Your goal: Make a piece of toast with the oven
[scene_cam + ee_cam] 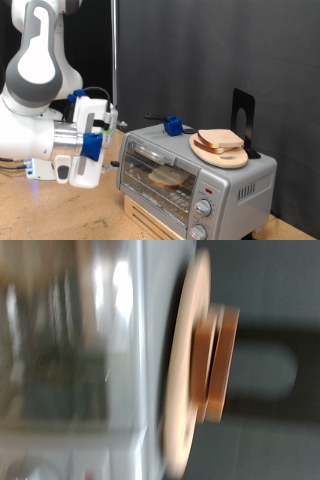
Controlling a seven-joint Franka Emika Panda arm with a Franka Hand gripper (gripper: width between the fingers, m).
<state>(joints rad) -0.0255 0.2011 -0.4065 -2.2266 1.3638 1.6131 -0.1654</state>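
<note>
Silver-grey toaster oven [195, 170] stands on a wooden stand on the desk [50, 215], door shut. A round wooden board [220, 152] lies on its roof, bearing slices of bread [220, 139] lying flat, long axis level. Another piece of toast [168, 177] lies inside on the rack, presumably for heating. The hand [110, 122] hovers beside the oven's left; its gripper is open.

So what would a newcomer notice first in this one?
The toast lies on a round wooden board on top of the oven, towards the exterior view's right. The gripper sits just left of the oven, by the door's upper corner, holding nothing visible. Something pale sits on the rack inside.
</note>
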